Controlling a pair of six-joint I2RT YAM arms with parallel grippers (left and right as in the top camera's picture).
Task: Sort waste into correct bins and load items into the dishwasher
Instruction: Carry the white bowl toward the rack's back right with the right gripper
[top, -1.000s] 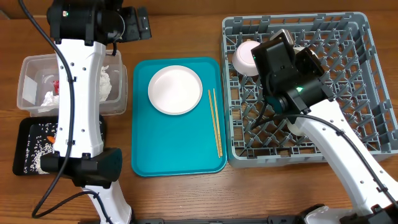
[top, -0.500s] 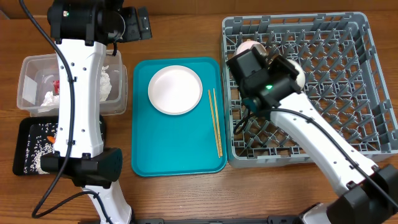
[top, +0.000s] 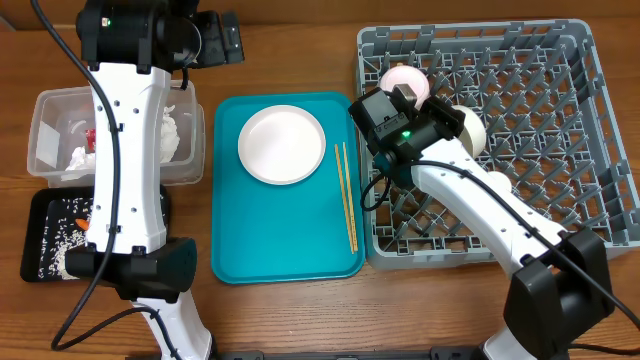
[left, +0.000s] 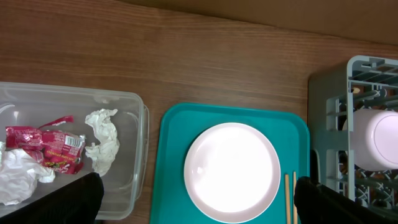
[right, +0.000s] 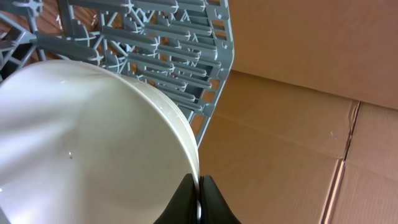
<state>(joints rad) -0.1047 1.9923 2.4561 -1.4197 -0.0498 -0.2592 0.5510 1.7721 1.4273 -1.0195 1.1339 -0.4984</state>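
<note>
1. Clamps bowl (right: 93, 143) by its rim in right gripper (right: 199, 198), tips pressed together, with rack (right: 155, 37) just behind.
2. Hangs left gripper (left: 199, 183) spread wide and unloaded near plate (left: 231, 171).
3. Finds plate and chopsticks (top: 346, 195) lying side by side on teal tray (top: 250, 240).
4. Finds wrapper (left: 46, 144) and tissues (left: 102, 140) lying in tub (left: 124, 98).

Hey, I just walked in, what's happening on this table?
The right gripper is shut on the rim of a white bowl at the grey dish rack. The left gripper hangs open and empty by the teal tray, where the plate and chopsticks wait. The wrapper and tissues lie in the clear tub.
</note>
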